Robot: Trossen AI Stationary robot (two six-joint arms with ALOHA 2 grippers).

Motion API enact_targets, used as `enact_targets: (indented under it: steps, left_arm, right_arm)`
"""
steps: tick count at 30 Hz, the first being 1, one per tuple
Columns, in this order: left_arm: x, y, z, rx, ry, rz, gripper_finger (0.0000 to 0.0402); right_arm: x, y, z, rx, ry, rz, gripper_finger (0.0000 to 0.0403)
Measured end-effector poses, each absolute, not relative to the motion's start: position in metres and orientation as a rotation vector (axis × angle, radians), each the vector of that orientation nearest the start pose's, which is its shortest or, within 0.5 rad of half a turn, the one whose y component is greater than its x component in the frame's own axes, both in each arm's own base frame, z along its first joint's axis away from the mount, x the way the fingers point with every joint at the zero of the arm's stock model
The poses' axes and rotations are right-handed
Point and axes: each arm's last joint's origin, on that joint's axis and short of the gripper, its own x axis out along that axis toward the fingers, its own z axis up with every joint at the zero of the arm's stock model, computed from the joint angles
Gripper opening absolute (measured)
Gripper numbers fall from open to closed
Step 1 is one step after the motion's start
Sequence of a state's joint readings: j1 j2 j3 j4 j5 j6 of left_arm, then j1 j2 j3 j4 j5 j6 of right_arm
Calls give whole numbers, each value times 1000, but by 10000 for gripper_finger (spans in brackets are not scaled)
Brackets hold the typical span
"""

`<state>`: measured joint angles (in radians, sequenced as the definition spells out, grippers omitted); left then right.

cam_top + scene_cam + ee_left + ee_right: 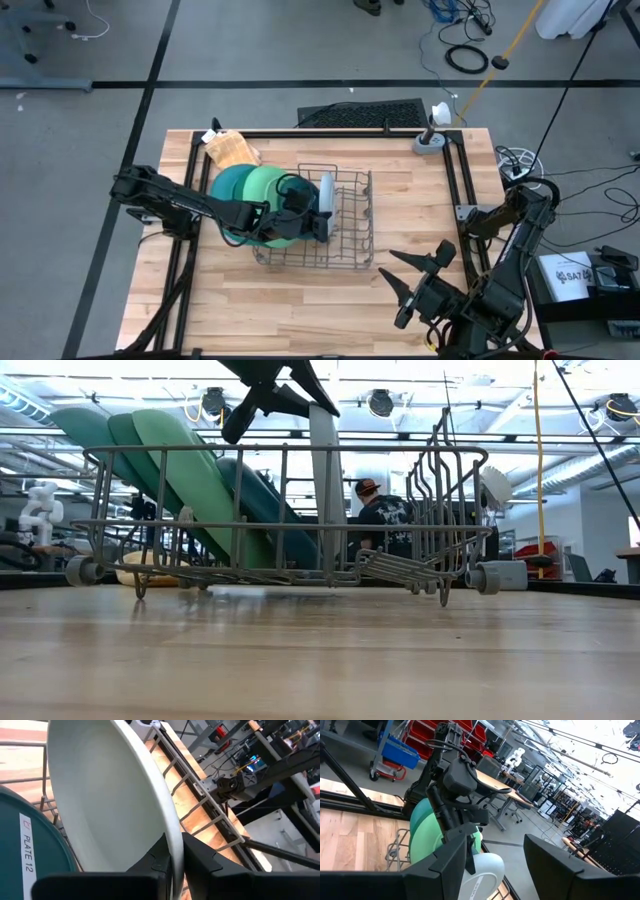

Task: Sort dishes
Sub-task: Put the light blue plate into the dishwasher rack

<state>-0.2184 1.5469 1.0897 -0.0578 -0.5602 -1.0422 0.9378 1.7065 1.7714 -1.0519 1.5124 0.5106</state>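
The rack [335, 225] was made of grey wire. Inside it stood a pale blue-grey plate [107, 795], almost white. Next to it was a dark teal plate [25, 850] with dark letters on a white label. Behind them leaned a light green plate [195, 475], a darker green plate [128, 432] and another teal plate [85, 425]. A tan lump [232, 148] with a waffle pattern of little squares lay by the rack. The table [300, 310] was light wood with pale stripes. Both arms were black. The left gripper [172, 865] was black, and so was the right gripper [420, 272].
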Motion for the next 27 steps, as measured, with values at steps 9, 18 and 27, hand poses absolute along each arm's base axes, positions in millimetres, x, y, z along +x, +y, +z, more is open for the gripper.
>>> enact_targets:
  steps: [9,18,27]
  left_arm:
    - [335,-63,267,-804,280,520,47]
    - [335,-64,266,-774,320,476,93]
    - [335,-64,266,-772,322,478,199]
  right_arm:
    - [221,253,382,-439,203,-562,189]
    - [222,253,382,-437,206,-558,189]
    - [222,253,382,-436,205,-558,189]
